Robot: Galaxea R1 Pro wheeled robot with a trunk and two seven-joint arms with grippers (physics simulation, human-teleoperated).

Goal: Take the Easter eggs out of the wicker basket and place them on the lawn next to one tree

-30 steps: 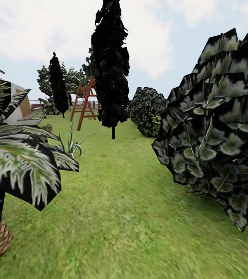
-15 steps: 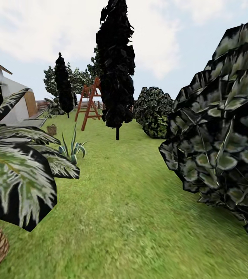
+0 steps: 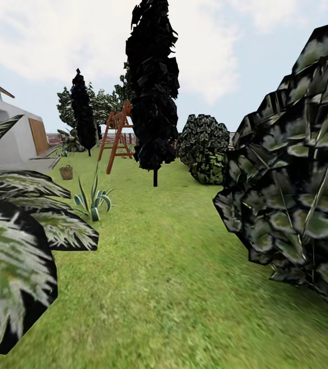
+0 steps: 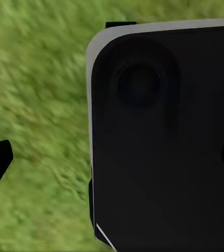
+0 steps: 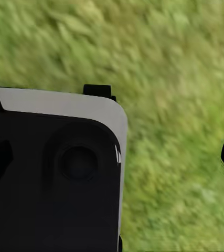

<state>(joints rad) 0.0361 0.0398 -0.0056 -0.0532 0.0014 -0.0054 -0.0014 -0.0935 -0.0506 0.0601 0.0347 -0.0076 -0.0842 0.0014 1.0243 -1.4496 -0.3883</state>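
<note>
- We see the wicker basket small and far off at middle left of the head view, standing on the lawn near the white house; we cannot make out any eggs in it from here.
- The lawn runs from the bottom of the frame up to a distant fence.
- At upper centre stands a black conifer, with a wooden swing frame just left of it and a smaller conifer farther left.
- A spiky plant grows left of centre; palm fronds cover the lower left, and a leafy bush covers the right.
- In both wrist views we see blurred grass beside a dark robot body, with black finger tips at the frame edges; we cannot tell either gripper's opening.
</note>
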